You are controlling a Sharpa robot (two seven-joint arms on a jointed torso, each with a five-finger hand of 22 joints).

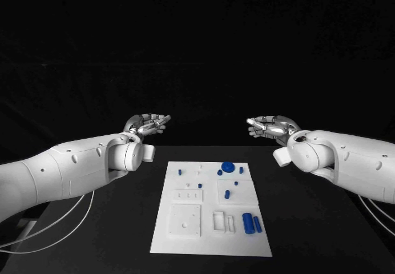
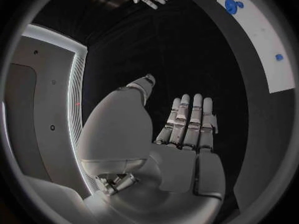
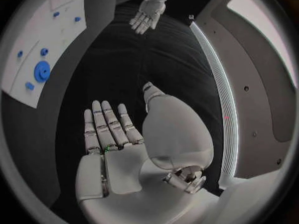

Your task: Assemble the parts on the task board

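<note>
The fingers (image 2: 187, 119) of the left hand (image 1: 146, 124) lie straight and side by side, thumb set apart, with nothing in them; the palm faces back toward the robot. The hand hangs above the far edge of the black table (image 1: 123, 228), beyond and to the left of the task board (image 1: 185, 242). The right hand (image 1: 271, 128) mirrors it on the other side: its fingers (image 3: 106, 124) are stretched out close together, thumb off to the side, palm facing back toward the robot and bare. Both hands are raised well clear of the board, and each white arm reaches in from its own side of the table, the two hands well apart and facing each other across the gap.

The task board is a white plate lying lengthwise in the middle of the table, with raised square and slotted blocks moulded on it. Blue parts sit on its right half: a round disc (image 1: 228, 166) near the far end with a smaller piece (image 1: 220, 172) just beside it, a short peg (image 1: 227, 194) midway, and two longer cylinders (image 1: 248, 222) side by side near the close end.

Whether the blue pieces stand in sockets or merely lie on the plate cannot be told. The wrist views cut the board off at the circle's rim.
</note>
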